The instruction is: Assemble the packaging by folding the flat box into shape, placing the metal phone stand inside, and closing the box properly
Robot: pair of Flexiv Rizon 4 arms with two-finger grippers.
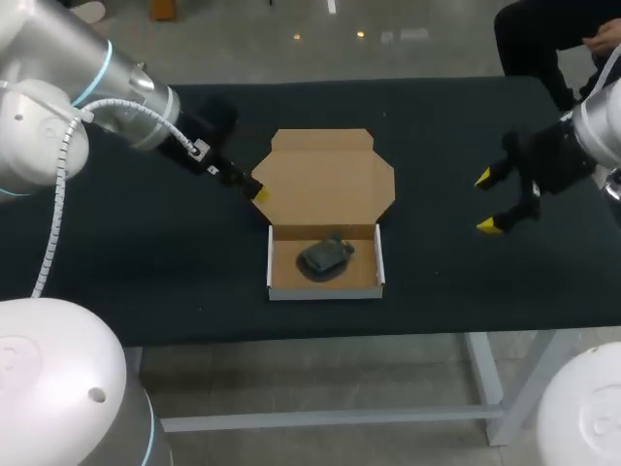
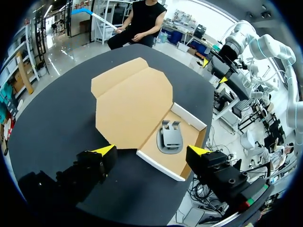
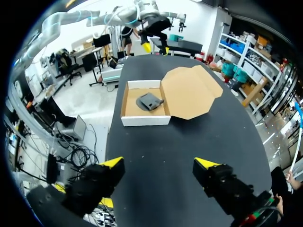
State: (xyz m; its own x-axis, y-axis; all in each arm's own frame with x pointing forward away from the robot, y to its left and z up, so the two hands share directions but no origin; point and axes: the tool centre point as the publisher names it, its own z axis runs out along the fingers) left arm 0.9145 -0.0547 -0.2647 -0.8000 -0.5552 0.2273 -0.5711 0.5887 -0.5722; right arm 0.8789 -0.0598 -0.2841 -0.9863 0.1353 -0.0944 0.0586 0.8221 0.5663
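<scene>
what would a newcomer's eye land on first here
A brown cardboard box with white outer walls sits centred on the black table, its lid open flat beyond it, a dark grey metal phone stand inside. The left gripper is open at the lid's left edge; the right gripper is open off to the right.

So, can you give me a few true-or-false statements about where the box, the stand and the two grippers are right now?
The phone stand lies inside the box. True.
The lid is closed over it. False: it lies open, flat on the table.
The right gripper holds the stand. False: it is open and empty, away from the box.
The left gripper is open, close to the lid's edge. True.
</scene>
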